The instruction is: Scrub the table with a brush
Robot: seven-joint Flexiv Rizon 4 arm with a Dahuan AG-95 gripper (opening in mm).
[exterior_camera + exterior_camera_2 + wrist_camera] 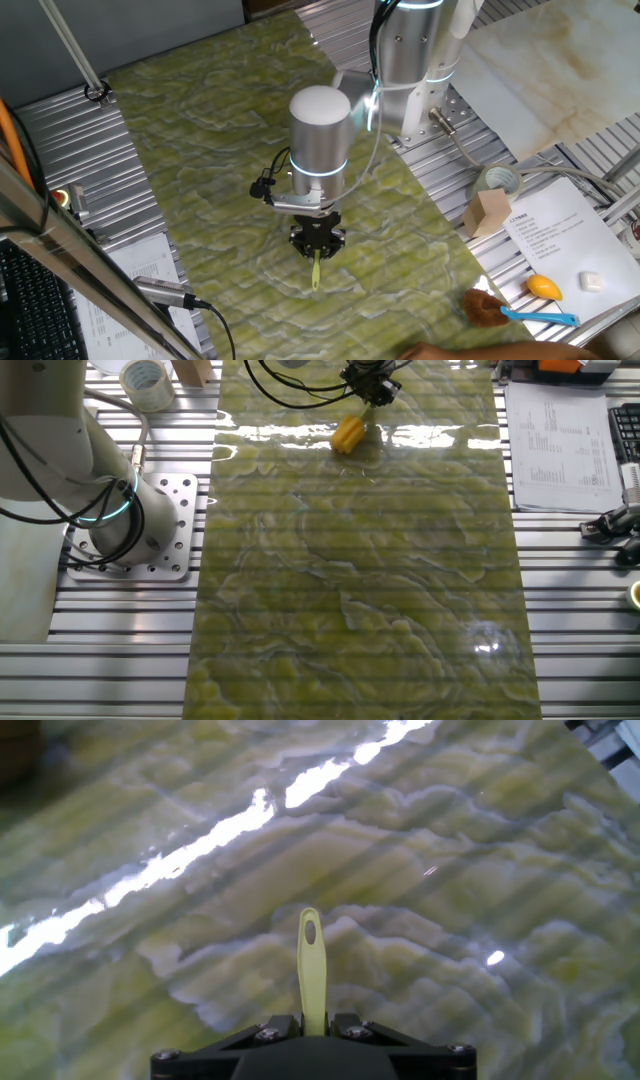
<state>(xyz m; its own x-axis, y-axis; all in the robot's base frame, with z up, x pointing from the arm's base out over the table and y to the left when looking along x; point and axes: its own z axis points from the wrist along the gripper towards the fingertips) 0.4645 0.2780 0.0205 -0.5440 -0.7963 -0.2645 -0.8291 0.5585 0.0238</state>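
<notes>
The table (200, 150) (380, 590) (450, 870) is a yellow-green marbled sheet with pale veins. My gripper (317, 243) (372, 388) (313, 1020) hangs low over its near part and is shut on the brush's thin yellow-green handle (316, 272) (311, 965). The handle's end, which has a hole in it, sticks out past the fingers. In the other fixed view the brush's yellow blocky head (348, 434) rests on the table just below the gripper. The head is hidden in the hand view.
A brown-bristled brush with a blue handle (505, 311), a yellow object (543, 287), a printed sheet (560, 235), a wooden block (487, 212) and a tape roll (497, 180) (147, 382) lie on the ribbed metal beside the table. The arm's base (120, 525) stands to one side.
</notes>
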